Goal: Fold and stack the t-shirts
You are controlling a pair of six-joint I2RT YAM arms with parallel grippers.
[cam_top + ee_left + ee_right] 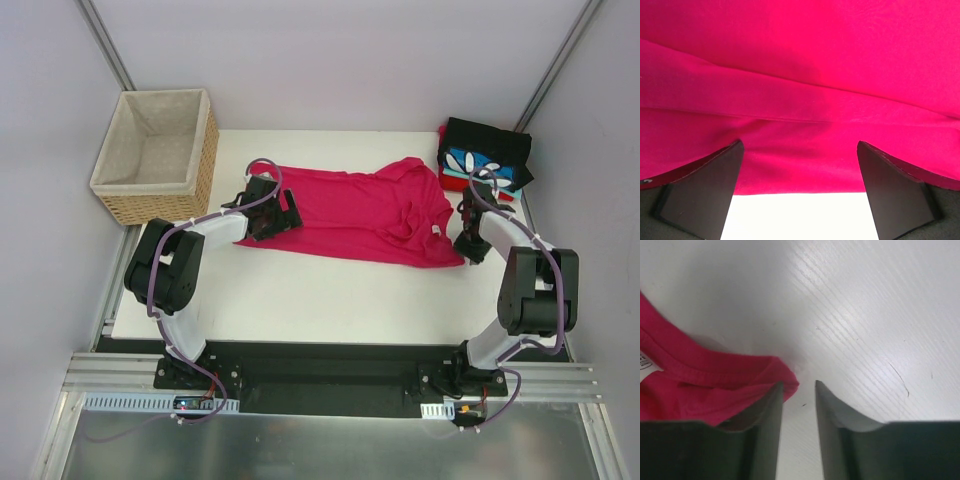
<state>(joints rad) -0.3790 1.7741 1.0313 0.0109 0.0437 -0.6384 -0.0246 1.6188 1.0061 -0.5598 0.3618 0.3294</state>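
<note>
A magenta-pink t-shirt (360, 215) lies spread across the middle of the white table (330, 300), bunched near its collar on the right. My left gripper (270, 222) hovers over the shirt's left edge, jaws wide open; in the left wrist view the pink cloth (800, 75) fills the frame beyond the open gripper (799, 143). My right gripper (468, 250) is at the shirt's right end. In the right wrist view the gripper (799, 384) stands slightly open over bare table, with the collar edge (700, 385) beside its left finger and nothing between the jaws. Folded black (490, 140), blue printed (480, 165) and red (505, 195) shirts are stacked at the back right.
A wicker basket (155, 155) with beige lining stands on the table's back left corner. Grey walls close in on both sides. The folded stack sits just behind the right arm's wrist.
</note>
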